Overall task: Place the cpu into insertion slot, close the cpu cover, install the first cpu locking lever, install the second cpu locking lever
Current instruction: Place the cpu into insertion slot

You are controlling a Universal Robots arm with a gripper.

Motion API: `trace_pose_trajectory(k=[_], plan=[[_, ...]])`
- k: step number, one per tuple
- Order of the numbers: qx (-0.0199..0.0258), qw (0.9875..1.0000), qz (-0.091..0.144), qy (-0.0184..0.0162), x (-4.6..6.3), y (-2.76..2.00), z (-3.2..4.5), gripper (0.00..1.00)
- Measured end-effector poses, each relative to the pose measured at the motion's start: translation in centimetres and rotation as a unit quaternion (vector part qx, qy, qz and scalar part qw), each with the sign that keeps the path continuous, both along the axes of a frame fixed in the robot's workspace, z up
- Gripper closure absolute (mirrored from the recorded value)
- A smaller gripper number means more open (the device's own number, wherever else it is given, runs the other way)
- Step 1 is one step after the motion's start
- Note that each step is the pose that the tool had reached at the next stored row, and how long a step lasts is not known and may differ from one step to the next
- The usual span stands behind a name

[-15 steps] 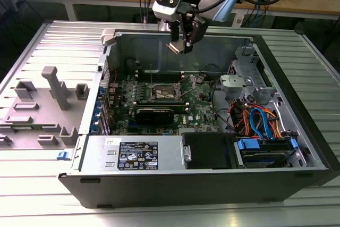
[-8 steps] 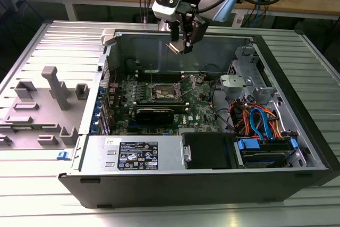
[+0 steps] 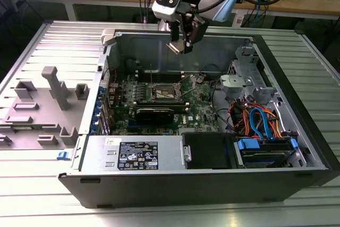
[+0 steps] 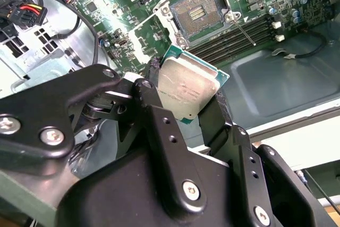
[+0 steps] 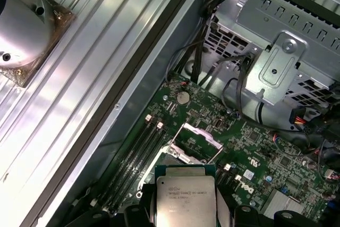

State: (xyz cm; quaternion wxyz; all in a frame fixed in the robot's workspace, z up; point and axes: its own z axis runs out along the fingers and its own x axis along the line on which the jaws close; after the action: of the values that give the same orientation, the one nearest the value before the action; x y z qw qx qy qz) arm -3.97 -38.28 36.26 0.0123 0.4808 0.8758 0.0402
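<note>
One item is in my claw (image 3: 179,47): the cpu (image 4: 188,91), clamped by two opposite edges between the black fingers (image 4: 151,86). I judge the edge grip is there to leave the metal top and the underside untouched.

In the exterior view the claw hangs high over the open computer case (image 3: 159,182), which lies on the slatted desk (image 3: 32,200). The cpu is in the air, well apart from the insertion slot (image 4: 197,10) on the green motherboard (image 3: 204,107). The slot is bare, with its dark centre exposed. The cpu cover (image 5: 204,134) appears tipped up beside it, which leaves the opening free.

Not verifiable:
- The chip's underside faces away from every camera.
- In the first wrist view the cpu overlaps part of the slot.
- I cannot match corner marks between chip and slot.
- The locking levers are too thin to sort out with confidence.
</note>
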Motion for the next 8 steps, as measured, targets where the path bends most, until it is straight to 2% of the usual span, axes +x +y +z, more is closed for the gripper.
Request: trace_pose_trajectory(k=[6,8], plan=[[0.0,0.9998,-0.019,0.0,0.0,0.0,-0.01,0.46],[0.0,0.9994,-0.035,0.0,0.0,0.0,-0.02,0.46]])
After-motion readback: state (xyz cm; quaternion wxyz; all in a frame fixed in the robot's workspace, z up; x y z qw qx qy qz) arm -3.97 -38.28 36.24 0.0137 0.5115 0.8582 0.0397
